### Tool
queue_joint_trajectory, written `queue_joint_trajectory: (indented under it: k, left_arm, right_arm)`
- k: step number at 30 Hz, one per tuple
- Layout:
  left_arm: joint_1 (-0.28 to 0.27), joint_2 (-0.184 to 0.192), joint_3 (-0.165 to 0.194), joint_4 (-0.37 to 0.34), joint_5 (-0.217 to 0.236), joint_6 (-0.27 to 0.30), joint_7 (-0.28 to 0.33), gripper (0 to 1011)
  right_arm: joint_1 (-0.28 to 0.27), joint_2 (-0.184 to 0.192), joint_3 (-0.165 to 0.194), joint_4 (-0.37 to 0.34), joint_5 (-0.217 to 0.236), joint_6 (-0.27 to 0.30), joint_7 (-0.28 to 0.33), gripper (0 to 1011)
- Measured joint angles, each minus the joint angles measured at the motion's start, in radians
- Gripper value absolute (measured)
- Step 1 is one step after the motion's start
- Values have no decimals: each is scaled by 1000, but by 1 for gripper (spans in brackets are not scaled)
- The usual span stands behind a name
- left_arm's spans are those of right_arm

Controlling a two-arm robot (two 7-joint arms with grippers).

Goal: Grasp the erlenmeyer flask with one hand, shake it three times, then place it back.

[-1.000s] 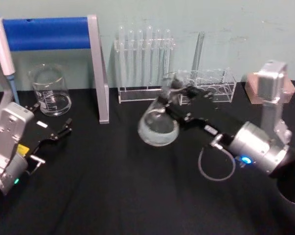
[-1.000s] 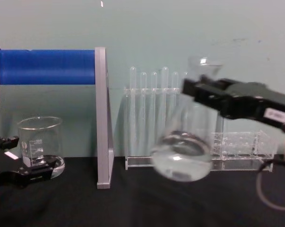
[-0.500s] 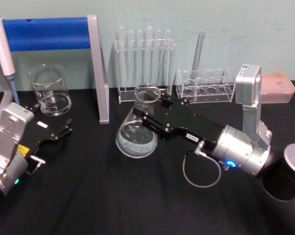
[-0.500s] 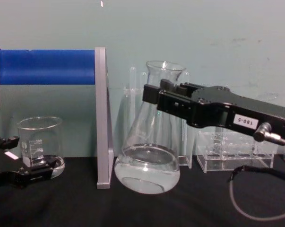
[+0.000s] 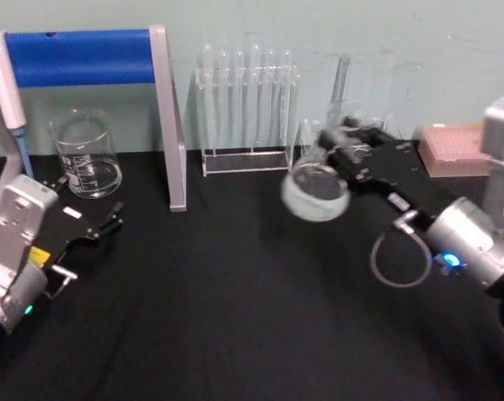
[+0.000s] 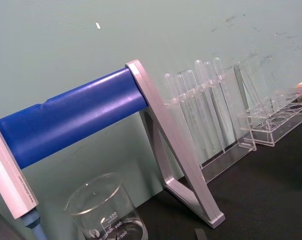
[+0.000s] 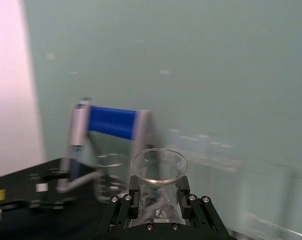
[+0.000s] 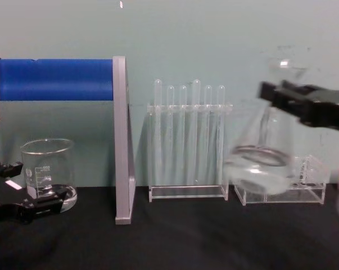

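Right gripper [image 5: 345,144]: fingers clamped on the neck of the erlenmeyer flask [image 5: 317,190]. Flask aloft and tilted, clear of the black counter [image 5: 235,317], at about 2 o'clock in the head view. Test tube rack [image 5: 245,100] sits at its 10 o'clock. Left gripper [image 5: 101,227] parked at 8 o'clock, fingers spread, beaker [image 5: 86,154] near.

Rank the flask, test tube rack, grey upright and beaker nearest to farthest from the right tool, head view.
1. Erlenmeyer flask, held in the right tool.
2. Test tube rack, left of it.
3. Grey upright, farther left.
4. Beaker, far left.
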Motion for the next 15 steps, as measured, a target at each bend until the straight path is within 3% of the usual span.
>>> queue_joint_trajectory:
  k: [5, 6, 12, 15]
  left_arm:
    - [0, 0, 0, 0, 0, 0, 0, 1001]
    - [0, 0, 0, 0, 0, 0, 0, 1001]
    - [0, 0, 0, 0, 0, 0, 0, 1001]
    - [0, 0, 0, 0, 0, 0, 0, 1001]
  right_arm:
    - [-62, 11, 93, -34, -22, 1, -95, 449]
    - [-62, 11, 93, -34, -22, 1, -95, 449]
    - [-120, 12, 175, -62, -35, 4, -160, 449]
    - [-133, 10, 191, -68, -39, 6, -168, 449]
